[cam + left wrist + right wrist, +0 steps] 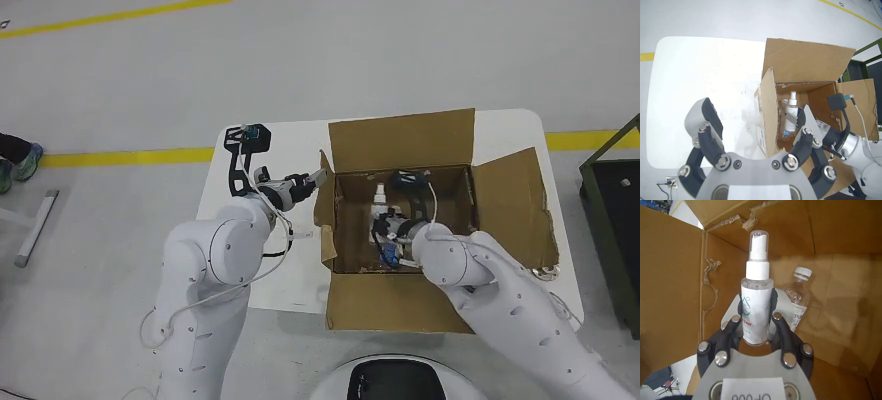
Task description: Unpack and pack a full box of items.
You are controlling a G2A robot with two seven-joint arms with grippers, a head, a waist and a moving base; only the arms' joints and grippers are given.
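Observation:
An open cardboard box (400, 140) stands on the white table (270, 270). Inside it my right gripper (756, 306) is shut on a spray bottle (757, 275) with a white label and a clear cap, gripped around its body. A crumpled clear plastic bottle (797, 289) lies on the box floor right beside it. From the left wrist view, the spray bottle (792, 109) sits over the plastic bottle (784, 132). My left gripper (757, 109) hangs open and holds nothing, just outside the box's torn left wall (770, 113), above the table. In the top view it (315, 180) is at the box's far left corner.
The box's four flaps are folded outward; the right one (515, 205) covers much of the table's right side. Bare tabletop (696, 75) lies left of the box. A green metal rack (610, 230) stands off the table's right edge.

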